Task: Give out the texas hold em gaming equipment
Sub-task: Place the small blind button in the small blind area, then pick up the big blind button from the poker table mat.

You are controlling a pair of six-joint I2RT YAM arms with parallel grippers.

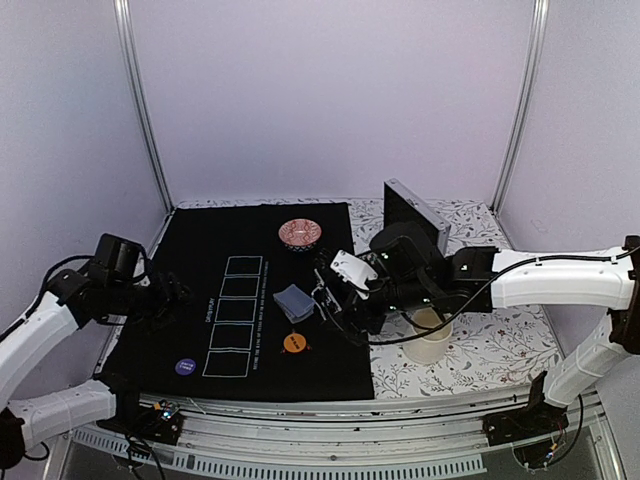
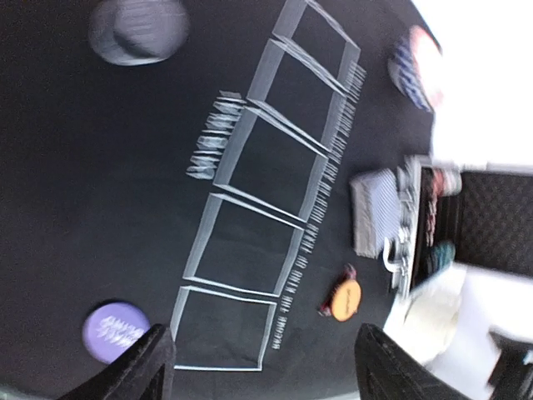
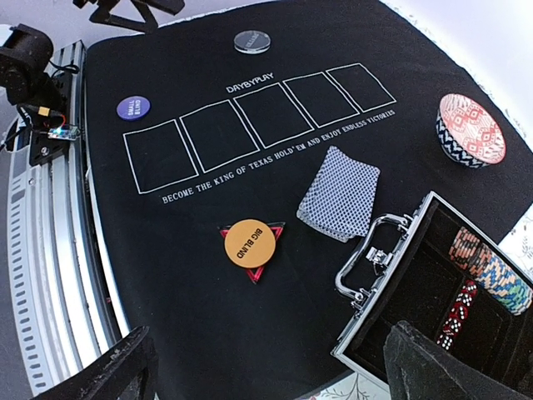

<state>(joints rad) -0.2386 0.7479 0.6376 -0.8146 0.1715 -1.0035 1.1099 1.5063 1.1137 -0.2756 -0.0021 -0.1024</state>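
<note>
On the black mat (image 1: 330, 380) lie a grey-blue deck of cards (image 3: 339, 192), an orange disc (image 3: 250, 242) on top of a red triangle marker (image 3: 268, 264), a purple disc (image 3: 133, 107) and a black disc (image 3: 251, 41). Striped poker chips (image 3: 491, 271) sit inside the open metal case (image 3: 391, 275). My left gripper (image 2: 266, 371) hangs open and empty above the mat's left side, with the black disc (image 2: 137, 29) lying apart from it. My right gripper (image 3: 271, 375) is open and empty to the right of the orange disc (image 1: 293, 343), above the case's near left edge.
A red patterned bowl (image 1: 300, 233) stands at the mat's far edge. A white cup (image 1: 430, 340) sits on the flowered cloth right of the mat, under my right arm. The case lid (image 1: 410, 215) stands upright behind. Five printed card boxes (image 1: 235, 315) run down the mat.
</note>
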